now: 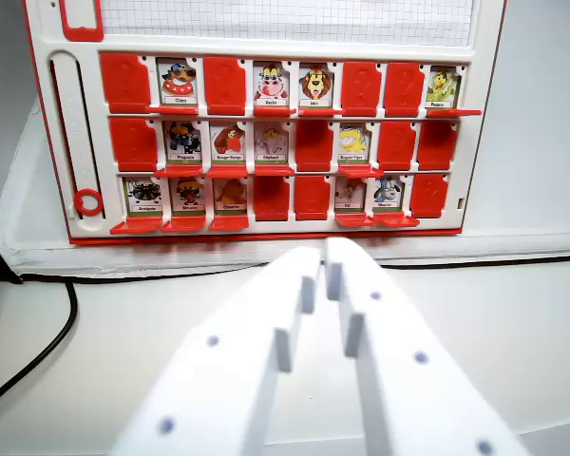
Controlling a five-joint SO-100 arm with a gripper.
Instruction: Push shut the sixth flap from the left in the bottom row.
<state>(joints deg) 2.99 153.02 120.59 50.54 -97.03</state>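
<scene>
Your end effector point(324, 255) fills the lower middle of the wrist view, its white fingers point(294, 285) nearly together with only a thin slit between the tips, holding nothing and well short of the game board point(266, 123). On that board's bottom row, the sixth flap point(350, 196) from the wrist view's left lies open, showing its picture card, red lip forward. White counter point(123, 313) lies below.

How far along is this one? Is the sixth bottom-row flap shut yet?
Done: nothing. The sixth flap lies open, with its picture card showing. In hand: the pincer hovers short of the board, jaws nearly together and holding nothing. Left: reach that flap and push it shut.
</scene>
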